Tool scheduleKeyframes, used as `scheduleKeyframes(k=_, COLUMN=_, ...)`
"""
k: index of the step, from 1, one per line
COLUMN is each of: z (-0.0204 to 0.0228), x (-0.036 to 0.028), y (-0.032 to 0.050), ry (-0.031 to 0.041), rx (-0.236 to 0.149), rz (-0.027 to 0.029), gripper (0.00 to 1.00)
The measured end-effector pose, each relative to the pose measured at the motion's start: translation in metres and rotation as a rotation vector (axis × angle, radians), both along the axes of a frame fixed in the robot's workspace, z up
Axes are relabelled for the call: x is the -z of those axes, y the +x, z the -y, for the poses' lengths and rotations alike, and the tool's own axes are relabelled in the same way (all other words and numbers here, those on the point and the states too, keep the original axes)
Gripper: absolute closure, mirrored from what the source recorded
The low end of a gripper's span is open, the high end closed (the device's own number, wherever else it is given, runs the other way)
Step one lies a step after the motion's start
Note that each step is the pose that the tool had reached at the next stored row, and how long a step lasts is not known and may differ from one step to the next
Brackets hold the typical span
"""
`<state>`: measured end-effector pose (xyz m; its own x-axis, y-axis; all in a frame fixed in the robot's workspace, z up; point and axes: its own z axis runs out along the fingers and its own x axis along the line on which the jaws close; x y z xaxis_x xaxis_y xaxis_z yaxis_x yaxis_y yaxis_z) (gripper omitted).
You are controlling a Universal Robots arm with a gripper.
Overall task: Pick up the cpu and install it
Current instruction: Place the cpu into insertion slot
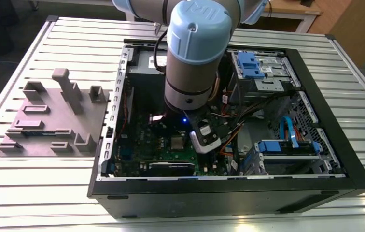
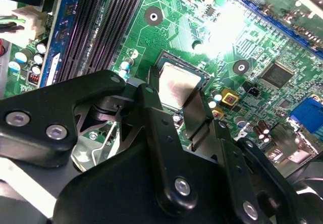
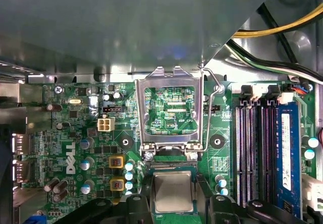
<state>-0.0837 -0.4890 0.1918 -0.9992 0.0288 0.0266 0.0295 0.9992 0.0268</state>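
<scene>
**Exterior view.** The arm [image 1: 195, 58] reaches down into the open computer case [image 1: 234, 198], which lies on its side on the slatted table [image 1: 34, 193]. The wrist hangs low over the green motherboard [image 1: 150, 145]. The cpu [image 1: 178, 141] shows as a small grey square on that board, just beside the wrist. Loose cables [image 1: 244, 118] run close past the wrist on the exterior view's right. Judged risk: a snag, if the arm swings that way.

**Second wrist view.** The gripper [image 2: 173, 85] is set narrow, with its black fingers [image 2: 151, 108] against two opposite edges of the cpu. The cpu lies within the dark frame of the socket [image 2: 184, 61]. It appears to be held, not freed. Judged risk: if the chip sits slightly off its keyed position, a downward push would bend the contacts beneath. Those contacts are hidden, so the seating cannot be confirmed.

**First wrist view.** The load plate [image 3: 169, 110] stands open just beyond the cpu, with its wire lever [image 3: 211, 118] raised beside it. The memory slots [image 3: 252, 148] lie off to one side, apart from the socket. Judged risk: fingers that part unevenly, or lift at a tilt, could drag the chip askew — and a plate closed on a skewed chip would compound the fault.
</scene>
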Motion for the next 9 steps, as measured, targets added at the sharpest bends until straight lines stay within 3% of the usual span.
scheduleKeyframes(k=9, z=0.0000, x=-0.0006, y=-0.0017, ry=0.0000, rx=0.000, rz=-0.0001, gripper=0.55)
